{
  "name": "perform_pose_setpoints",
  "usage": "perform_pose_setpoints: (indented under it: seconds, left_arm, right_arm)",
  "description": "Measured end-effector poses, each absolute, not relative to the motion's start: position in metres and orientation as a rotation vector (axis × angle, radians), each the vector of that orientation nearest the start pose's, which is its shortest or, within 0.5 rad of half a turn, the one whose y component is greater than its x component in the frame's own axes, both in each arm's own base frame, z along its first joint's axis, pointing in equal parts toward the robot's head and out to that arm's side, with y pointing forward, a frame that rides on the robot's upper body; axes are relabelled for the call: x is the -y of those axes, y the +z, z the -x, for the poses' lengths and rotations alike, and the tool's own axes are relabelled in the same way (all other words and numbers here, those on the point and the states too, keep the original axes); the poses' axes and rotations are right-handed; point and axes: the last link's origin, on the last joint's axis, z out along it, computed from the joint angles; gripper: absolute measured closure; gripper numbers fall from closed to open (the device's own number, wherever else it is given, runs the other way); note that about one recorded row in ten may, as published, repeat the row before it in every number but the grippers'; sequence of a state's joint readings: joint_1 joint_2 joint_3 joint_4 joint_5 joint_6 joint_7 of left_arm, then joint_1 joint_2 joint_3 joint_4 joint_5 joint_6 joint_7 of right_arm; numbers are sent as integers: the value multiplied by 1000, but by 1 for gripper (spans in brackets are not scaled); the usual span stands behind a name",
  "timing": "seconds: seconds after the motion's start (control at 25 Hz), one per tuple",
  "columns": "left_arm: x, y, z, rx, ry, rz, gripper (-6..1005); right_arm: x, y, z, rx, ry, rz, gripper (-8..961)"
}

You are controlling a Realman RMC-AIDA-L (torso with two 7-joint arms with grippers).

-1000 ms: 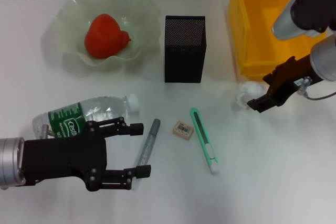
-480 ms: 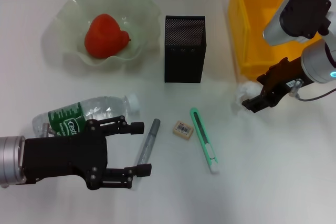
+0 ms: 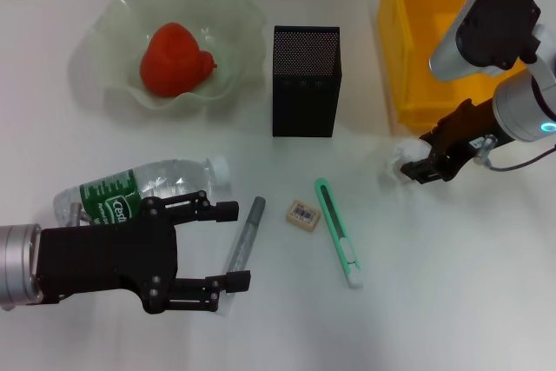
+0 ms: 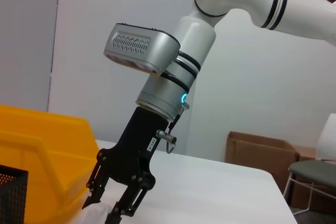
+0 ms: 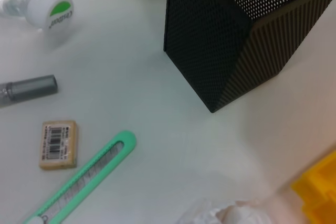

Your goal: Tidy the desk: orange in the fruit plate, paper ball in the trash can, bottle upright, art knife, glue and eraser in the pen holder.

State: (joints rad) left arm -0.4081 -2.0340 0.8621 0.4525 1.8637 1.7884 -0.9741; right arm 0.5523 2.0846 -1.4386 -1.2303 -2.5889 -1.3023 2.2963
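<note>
Mint-green art knife (image 3: 337, 233), white end toward robot.

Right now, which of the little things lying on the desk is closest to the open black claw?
The glue, the thin grey stick. It lies between the left gripper's open fingers; the eraser and art knife lie farther right.

An office or lab room is suggested. A plain white desk (image 3: 452, 301) is seen before bare pale walls (image 4: 294, 87). Cardboard boxes (image 4: 257, 153) are stacked on the floor against the wall, and a chair with a grey seat (image 4: 314, 174) is parked beside them, beyond the desk edge.
</note>
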Motion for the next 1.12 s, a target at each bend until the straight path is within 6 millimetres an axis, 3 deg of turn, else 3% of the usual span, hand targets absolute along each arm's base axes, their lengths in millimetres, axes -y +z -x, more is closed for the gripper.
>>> perform_pose_setpoints:
  seconds: [0.08,0.28,0.48,0.64,0.88,0.92,1.12]
  left_arm:
    - [-251,-21,279,299,-951,2906,186]
    - [-251,-21,279,299,-951,2906,186]
    - [-251,-21,279,302,-953,2903,187]
    - [-252,-19,278,304,-959,2893,187]
    - [-254,-19,278,305,-963,2888,187]
    - [-254,-19,277,306,-968,2882,187]
    - [-255,-19,277,305,-970,2880,187]
  right_arm:
    - [-363,-20,-206,-628,-440,2652,462]
    - [-358,-12,-203,-653,-358,2697,476]
    - [-347,10,-206,-708,-114,2771,487]
    - [-331,26,-225,-703,200,2813,481]
    - [-318,20,-251,-642,482,2807,472]
    - [-313,14,-261,-600,591,2778,471]
    - [-300,4,-275,-504,802,2695,464]
